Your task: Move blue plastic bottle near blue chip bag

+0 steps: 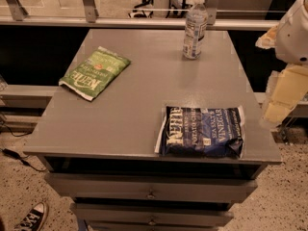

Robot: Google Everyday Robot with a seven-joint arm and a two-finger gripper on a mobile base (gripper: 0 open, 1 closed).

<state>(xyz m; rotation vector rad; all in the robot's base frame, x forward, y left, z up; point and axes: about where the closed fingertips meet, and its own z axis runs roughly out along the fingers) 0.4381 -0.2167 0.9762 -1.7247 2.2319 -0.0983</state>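
The blue plastic bottle (pixel 195 27) stands upright at the far right of the grey tabletop (pixel 139 100), clear with a white cap and a pale label. The blue chip bag (pixel 202 131), a navy Kettle bag with white lettering, lies flat near the front right edge. My gripper (pixel 278 105) hangs off the right side of the table, beside the blue chip bag and well short of the bottle, touching neither. It holds nothing that I can see.
A green Kettle chip bag (pixel 95 72) lies at the left of the table. Drawers (pixel 151 192) sit below the top. A rail (pixel 120 21) runs behind the table. A sneaker (pixel 31 216) is on the floor at the lower left.
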